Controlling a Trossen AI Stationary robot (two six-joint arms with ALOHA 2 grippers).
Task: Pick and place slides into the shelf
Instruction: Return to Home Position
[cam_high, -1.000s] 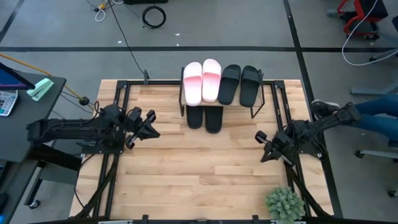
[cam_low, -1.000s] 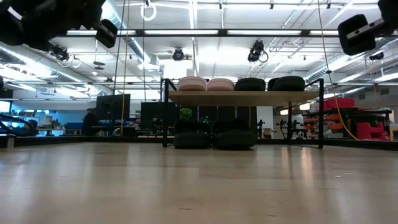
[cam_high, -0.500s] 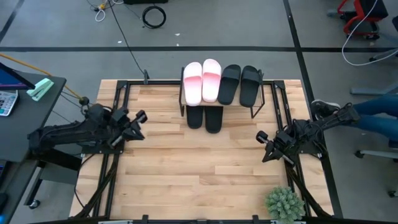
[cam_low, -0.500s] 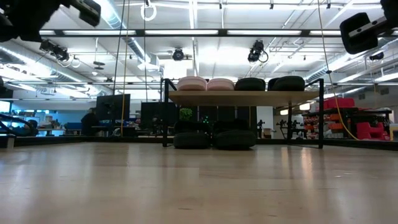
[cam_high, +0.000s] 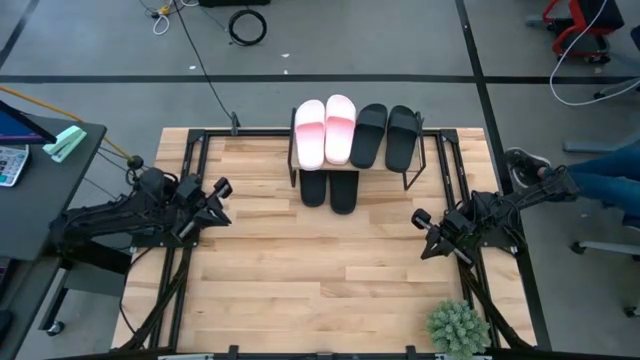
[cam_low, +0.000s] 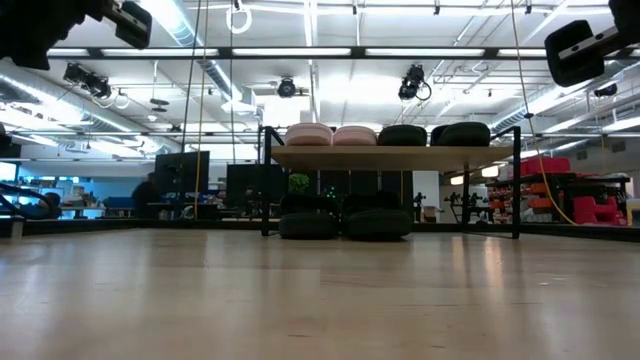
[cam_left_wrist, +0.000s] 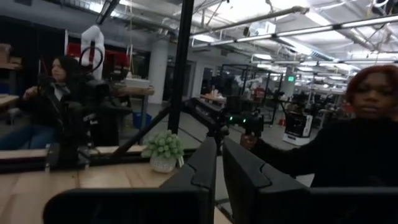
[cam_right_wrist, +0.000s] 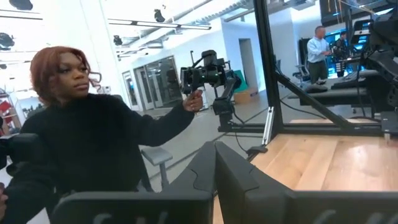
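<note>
Six slides (cam_high: 340, 130) sit in the shelf (cam_high: 426, 150): four on top, two beneath. Left tool (cam_high: 214, 194) and right tool (cam_high: 423, 232), both clenched empty, hang well apart from it; jolting the desk (cam_high: 330, 280) might slip one off.

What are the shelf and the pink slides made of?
The shelf: a pale board that looks like wood, on thin black rods, probably painted metal. The pink slides: smooth, matte, thick and rounded, so likely foam or rubber.
</note>
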